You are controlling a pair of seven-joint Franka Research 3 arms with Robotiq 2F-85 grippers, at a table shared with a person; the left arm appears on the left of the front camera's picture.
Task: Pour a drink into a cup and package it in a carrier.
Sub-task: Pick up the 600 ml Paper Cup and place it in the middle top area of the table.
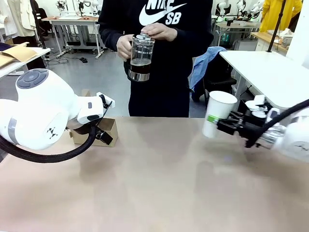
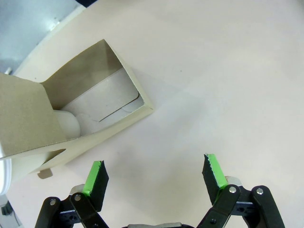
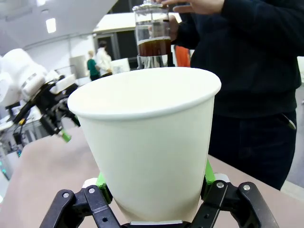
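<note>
Bare beige table (image 1: pixel 159 188) in a workshop; right tool (image 3: pixel 155 179) clamps the white paper cup (image 3: pixel 147 137), left tool (image 2: pixel 154 166) gapes empty beside the cardboard carrier (image 2: pixel 28 118).

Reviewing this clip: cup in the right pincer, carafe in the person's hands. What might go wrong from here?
1. The right pincer grips the open cup low on its wall, off the table and slightly tilted; once filled, the paper may buckle or slip.
2. The carafe is held apart from the cup, so a pour could splash.
3. The open left pincer hangs close to the carrier and may knock it.
</note>
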